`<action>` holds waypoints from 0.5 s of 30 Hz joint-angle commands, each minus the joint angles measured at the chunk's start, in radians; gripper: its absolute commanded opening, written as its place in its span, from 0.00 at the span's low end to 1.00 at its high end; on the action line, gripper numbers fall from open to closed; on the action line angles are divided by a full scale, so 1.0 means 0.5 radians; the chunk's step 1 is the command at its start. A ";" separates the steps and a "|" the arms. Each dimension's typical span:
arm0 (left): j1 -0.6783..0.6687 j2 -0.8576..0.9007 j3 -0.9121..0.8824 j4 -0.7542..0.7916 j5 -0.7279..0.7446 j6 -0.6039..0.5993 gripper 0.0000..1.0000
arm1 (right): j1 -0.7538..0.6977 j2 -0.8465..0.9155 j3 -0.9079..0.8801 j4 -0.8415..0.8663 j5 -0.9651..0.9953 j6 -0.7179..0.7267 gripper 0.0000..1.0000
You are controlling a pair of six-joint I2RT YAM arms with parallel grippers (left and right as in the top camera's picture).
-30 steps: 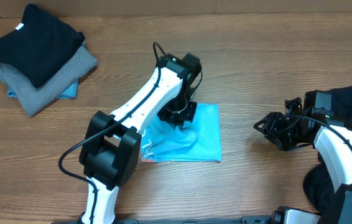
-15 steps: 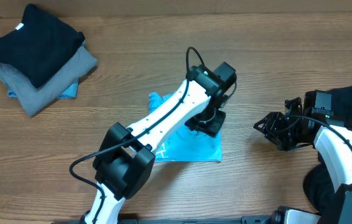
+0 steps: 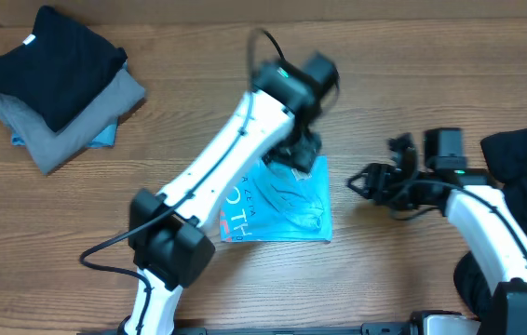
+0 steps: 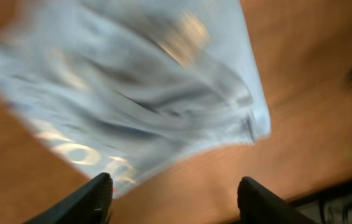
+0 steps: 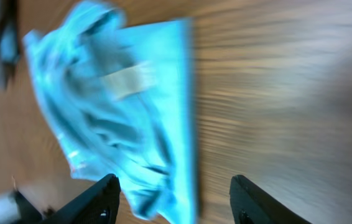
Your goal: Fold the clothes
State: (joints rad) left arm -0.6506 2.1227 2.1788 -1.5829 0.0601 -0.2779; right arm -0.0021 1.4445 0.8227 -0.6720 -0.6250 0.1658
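Sky-blue T-shirt (image 3: pixel 287 200) lies rumpled at the centre of the table (image 3: pixel 412 74). Left gripper (image 4: pixel 176 183) hangs over its 12 o'clock edge, jaws spread, empty. Right gripper (image 5: pixel 173 183) sits at the shirt's 3 o'clock, jaws spread, empty. Folded stack (image 3: pixel 54 88) lies at 10 o'clock.
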 commanded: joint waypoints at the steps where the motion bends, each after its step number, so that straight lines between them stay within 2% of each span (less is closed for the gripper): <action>1: 0.144 -0.034 0.282 -0.101 -0.179 0.081 0.72 | 0.285 -0.020 0.042 0.120 -0.052 -0.071 0.60; 6: 0.315 -0.034 0.396 -0.210 -0.176 0.094 0.75 | 0.618 0.113 0.042 0.114 0.337 0.033 0.59; 12: 0.400 -0.034 0.385 -0.213 -0.121 0.146 0.73 | 0.759 0.298 0.040 0.117 0.383 0.041 0.58; 13: 0.405 -0.034 0.385 -0.208 -0.127 0.150 0.74 | 0.767 0.320 0.040 0.129 0.381 0.042 0.53; 15: 0.407 -0.034 0.385 -0.193 -0.138 0.172 0.75 | 0.769 0.340 0.040 0.146 0.360 0.042 0.29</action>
State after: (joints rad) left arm -0.4488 2.1223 2.3554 -1.6848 -0.0048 -0.2283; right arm 0.3756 1.6009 0.8257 -0.6121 -0.4610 0.1833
